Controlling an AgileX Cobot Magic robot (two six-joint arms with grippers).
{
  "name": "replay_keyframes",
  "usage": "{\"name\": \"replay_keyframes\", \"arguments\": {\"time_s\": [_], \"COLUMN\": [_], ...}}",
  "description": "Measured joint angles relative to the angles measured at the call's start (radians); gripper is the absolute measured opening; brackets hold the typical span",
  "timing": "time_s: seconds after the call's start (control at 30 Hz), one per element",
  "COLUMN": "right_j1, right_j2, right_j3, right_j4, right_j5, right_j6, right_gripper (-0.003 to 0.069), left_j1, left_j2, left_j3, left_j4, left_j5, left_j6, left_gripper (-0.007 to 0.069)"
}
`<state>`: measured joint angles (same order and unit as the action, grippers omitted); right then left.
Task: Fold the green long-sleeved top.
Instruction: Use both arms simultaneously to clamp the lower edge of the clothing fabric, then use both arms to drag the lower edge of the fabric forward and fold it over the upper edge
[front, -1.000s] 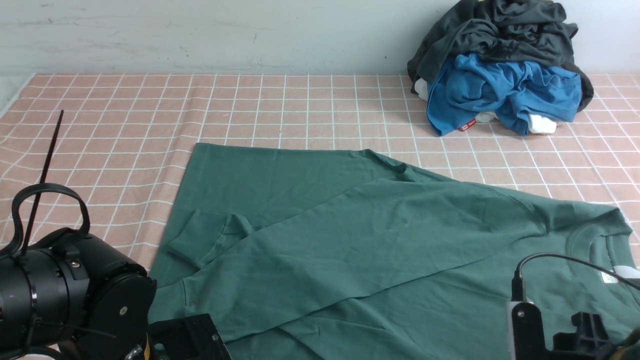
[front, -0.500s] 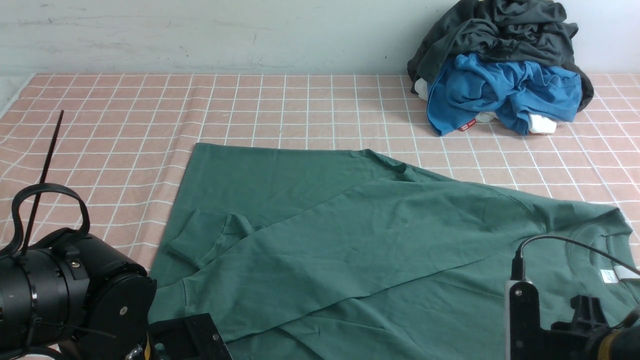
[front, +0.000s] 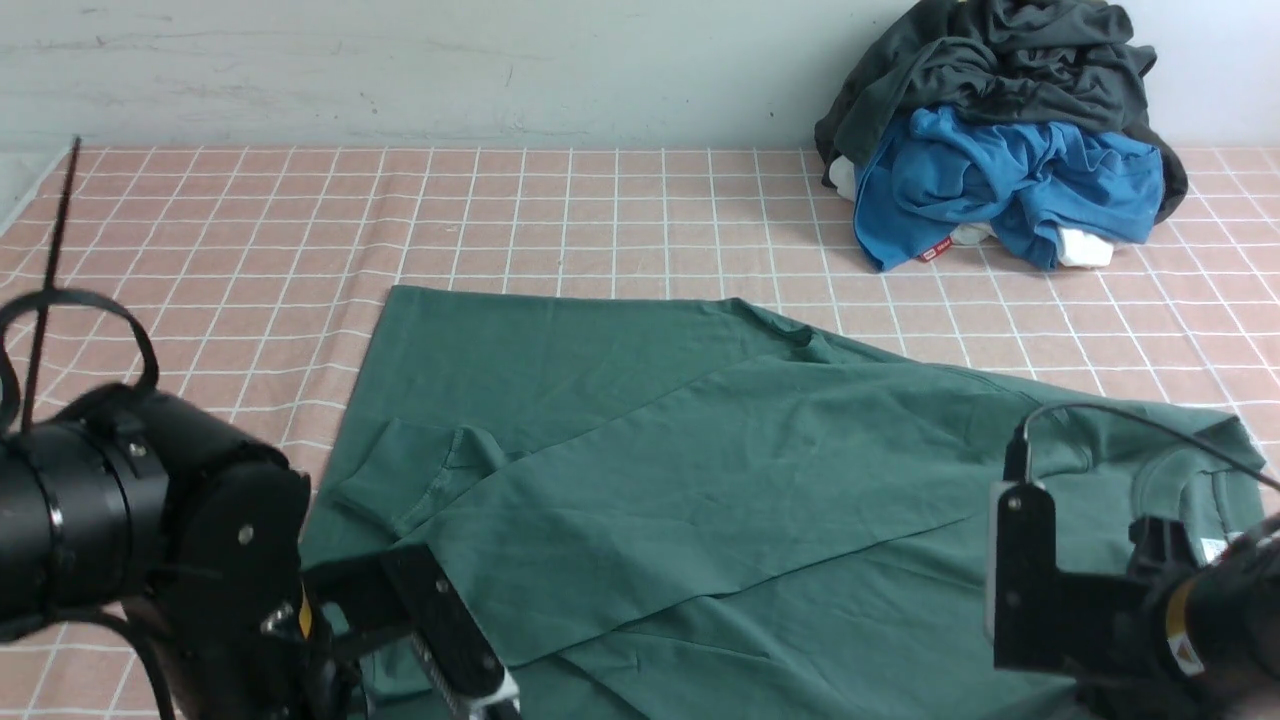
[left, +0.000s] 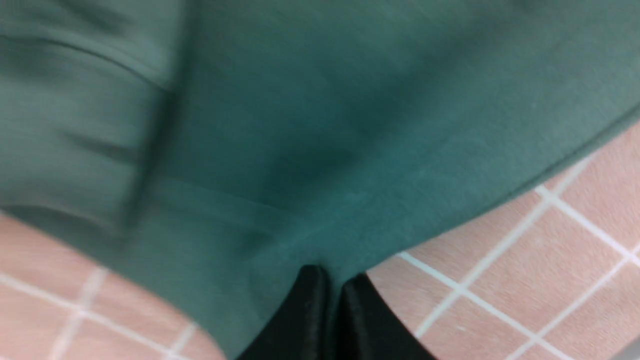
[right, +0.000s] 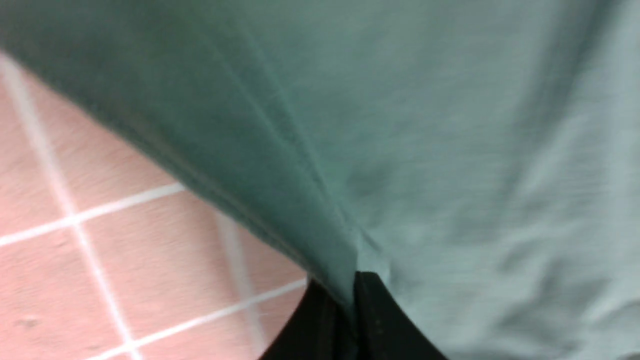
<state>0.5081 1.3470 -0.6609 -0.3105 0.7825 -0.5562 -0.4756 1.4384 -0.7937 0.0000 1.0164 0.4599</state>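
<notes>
The green long-sleeved top (front: 700, 470) lies flat on the checked cloth, its sleeves folded across the body and its collar at the right. My left gripper (front: 480, 690) is at the top's near left edge. In the left wrist view its black fingertips (left: 327, 272) are closed together on the hem of the top (left: 300, 125). My right arm's wrist (front: 1100, 620) is over the near right part, by the collar, and hides its jaws in the front view. In the right wrist view the right gripper (right: 350, 282) is pinched shut on the edge of the top (right: 425, 125).
A pile of dark grey clothes (front: 1000, 60) and blue clothes (front: 1000, 180) sits at the back right against the wall. The pink checked tablecloth (front: 600, 220) covers the table, bare at the back and left of the top.
Both arms have risen and come forward into view. The right wrist has moved up and a little left. More of the left gripper now shows in the front view.
</notes>
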Motion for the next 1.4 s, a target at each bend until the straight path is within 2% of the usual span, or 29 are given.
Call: {"name": "replay_keyframes", "arguments": {"time_s": [0.13, 0.27, 0.37, 0.53, 0.6, 0.73, 0.9, 1.03, 1.23, 1.4], "right_j1": [-0.034, -0.139, -0.212, -0.303, -0.344, -0.377, -0.402, -0.422, -0.43, -0.43], "right_j2": [0.005, 0.053, 0.123, 0.256, 0.369, 0.507, 0.649, 0.779, 0.865, 0.903], "right_j3": [-0.128, -0.278, -0.377, -0.556, -0.697, -0.863, -1.037, -1.186, -1.251, -1.25], "right_j4": [0.013, 0.053, 0.124, 0.262, 0.335, 0.372, 0.388, 0.394, 0.399, 0.399], "right_j5": [0.027, 0.039, 0.064, 0.129, 0.198, 0.279, 0.347, 0.363, 0.32, 0.229], "right_j6": [-0.003, -0.049, -0.118, -0.23, -0.277, -0.299, -0.297, -0.242, -0.161, -0.071], "right_gripper": [0.001, 0.001, 0.001, 0.001, 0.001, 0.001, 0.001, 0.001, 0.001, 0.0066], "left_j1": [0.099, 0.21, 0.253, 0.275, 0.276, 0.277, 0.279, 0.29, 0.304, 0.327], "left_j2": [0.003, 0.043, 0.106, 0.246, 0.367, 0.507, 0.642, 0.754, 0.812, 0.846], "left_j3": [-0.144, -0.355, -0.513, -0.738, -0.893, -1.053, -1.18, -1.261, -1.277, -1.279], "left_j4": [0.0, 0.0, 0.0, 0.0, 0.022, 0.055, 0.084, 0.088, 0.086, 0.044], "left_j5": [0.039, 0.058, 0.063, 0.09, 0.11, 0.122, 0.132, 0.106, 0.013, -0.091], "left_j6": [0.066, 0.137, 0.169, 0.211, 0.223, 0.228, 0.228, 0.216, 0.201, 0.191], "left_gripper": [0.0006, 0.0008, 0.001, 0.0015, 0.0017, 0.0017, 0.0017, 0.0017, 0.0017, 0.0034]}}
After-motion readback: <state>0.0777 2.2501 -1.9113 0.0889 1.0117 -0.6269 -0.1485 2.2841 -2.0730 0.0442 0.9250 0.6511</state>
